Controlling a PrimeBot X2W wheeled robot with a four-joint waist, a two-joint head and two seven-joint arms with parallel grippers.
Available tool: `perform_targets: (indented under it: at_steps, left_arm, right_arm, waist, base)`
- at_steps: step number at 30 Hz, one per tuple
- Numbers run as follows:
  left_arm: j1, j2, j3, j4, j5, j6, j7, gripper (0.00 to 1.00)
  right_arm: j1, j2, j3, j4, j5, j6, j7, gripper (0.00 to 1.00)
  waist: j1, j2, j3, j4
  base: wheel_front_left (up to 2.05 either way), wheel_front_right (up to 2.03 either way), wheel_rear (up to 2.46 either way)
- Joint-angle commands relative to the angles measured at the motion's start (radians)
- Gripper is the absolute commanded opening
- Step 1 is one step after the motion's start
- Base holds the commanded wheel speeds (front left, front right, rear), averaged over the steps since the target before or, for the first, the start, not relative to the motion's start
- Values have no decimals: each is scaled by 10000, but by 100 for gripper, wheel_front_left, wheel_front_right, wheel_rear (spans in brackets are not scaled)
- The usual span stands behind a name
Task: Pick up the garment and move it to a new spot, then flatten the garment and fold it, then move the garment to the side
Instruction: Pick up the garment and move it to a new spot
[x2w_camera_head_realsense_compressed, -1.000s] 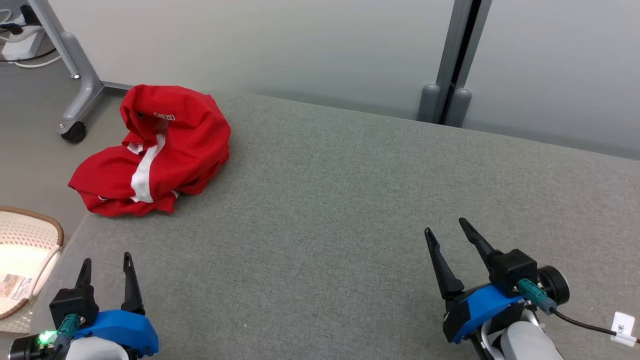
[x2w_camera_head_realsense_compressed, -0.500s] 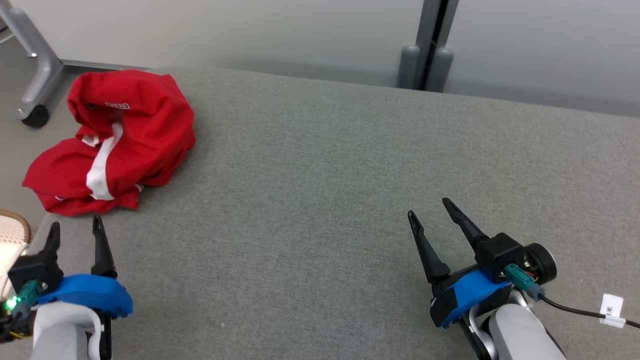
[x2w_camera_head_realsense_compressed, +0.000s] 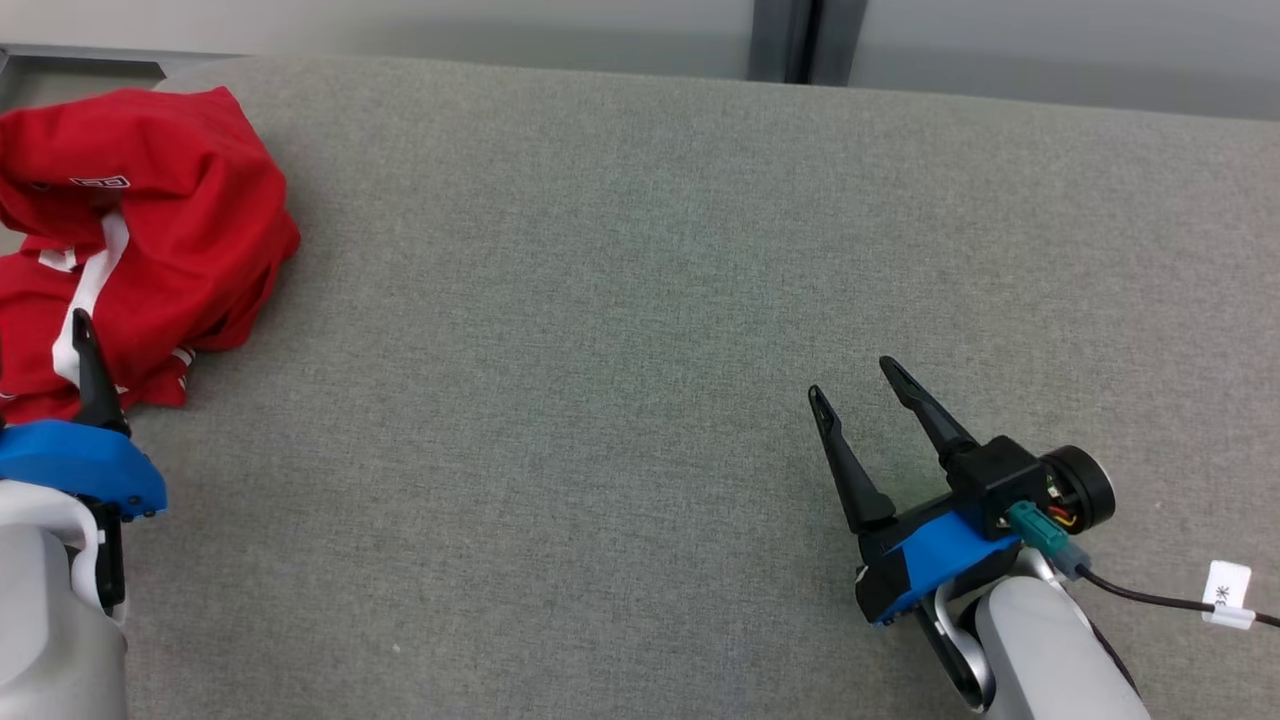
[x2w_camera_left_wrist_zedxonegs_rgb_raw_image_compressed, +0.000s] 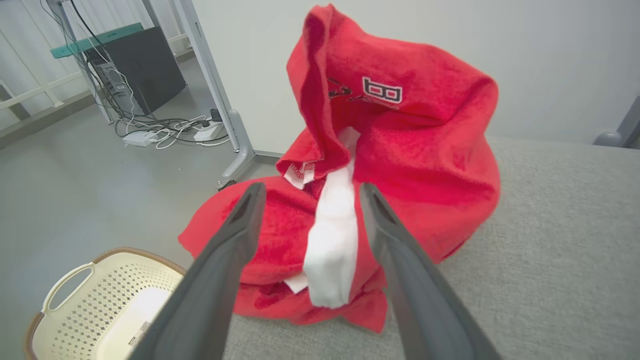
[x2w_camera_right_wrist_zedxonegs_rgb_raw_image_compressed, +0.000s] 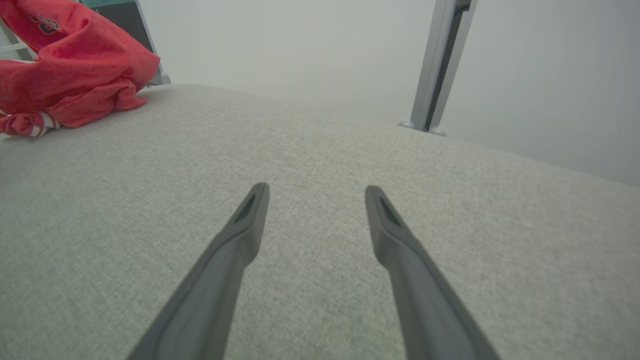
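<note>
The garment (x2w_camera_head_realsense_compressed: 150, 220), red with a white stripe (x2w_camera_left_wrist_zedxonegs_rgb_raw_image_compressed: 332, 240) and a small white logo (x2w_camera_left_wrist_zedxonegs_rgb_raw_image_compressed: 382, 90), lies in a crumpled heap at the corner of the grey surface (x2w_camera_head_realsense_compressed: 600, 300), directly ahead of the left tool (x2w_camera_left_wrist_zedxonegs_rgb_raw_image_compressed: 311, 190). Over the last second the head camera has swung, shifting the whole view. Even allowing for that, the left tool has closed in: bare surface lay between its fingertips and the heap, and now one finger overlaps the near hem. In its wrist view the spread fingers frame the stripe, gripping nothing; I cannot tell whether they touch the cloth. The approach for the first pick-up looks nearly done.

The right tool (x2w_camera_head_realsense_compressed: 852, 376) has sunk a little, jaws wide and empty, over bare surface, the heap well off to its front left. The cloth is bunched high, with folds standing up. A cream basket (x2w_camera_left_wrist_zedxonegs_rgb_raw_image_compressed: 75, 295) sits on the floor, low to the left tool's left.
</note>
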Motion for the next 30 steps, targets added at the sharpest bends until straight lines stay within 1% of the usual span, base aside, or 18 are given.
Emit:
perform_targets:
  at_steps: [1,5,12,18,23,27,28,29,30]
  left_arm:
    - [-253,81,26,315,8,-16,-49,100]
    - [-979,355,-175,1398,60,-72,-51,100]
    - [-1852,516,-551,2537,-340,-243,-51,100]
    - [-2287,439,-1408,3328,-1262,-239,-43,100]
    - [-2350,519,-2326,3392,-2183,-242,-22,100]
    - [-2299,641,-3152,3230,-2978,-244,197,100]
    - [-2272,713,-3335,3195,-3190,-242,232,85]
    - [-2239,738,-3521,3142,-3402,-242,320,38]
    - [-2205,777,-3721,3083,-3603,-243,374,0]
  right_arm:
    - [-216,-40,11,-80,-82,5,-35,100]
    - [-311,-42,65,-127,-76,5,-35,100]
    - [-453,-43,110,-121,-150,5,-35,100]
    - [-487,-40,58,-28,5,5,-35,100]
    - [-448,-42,159,27,93,5,-35,100]
    - [-427,-45,135,91,97,5,-35,100]
    - [-422,-43,134,110,94,5,-35,100]
    - [-413,-42,137,123,99,5,-35,100]
    - [-405,-43,134,133,103,3,-35,100]
  waist:
    - [-2,-2,128,46]
    - [-2,-2,348,56]
    - [-2,-2,692,131]
    - [-2,-2,814,154]
    - [-2,-2,795,129]
    - [-2,-2,748,104]
    - [-2,-2,733,99]
    - [-2,-2,715,88]
    - [-2,-2,701,78]
  base:
    - [0,0,0]
    - [0,0,0]
    - [0,0,0]
    - [0,0,0]
    - [0,0,0]
    - [0,0,0]
    - [0,0,0]
    - [0,0,0]
    - [0,0,0]
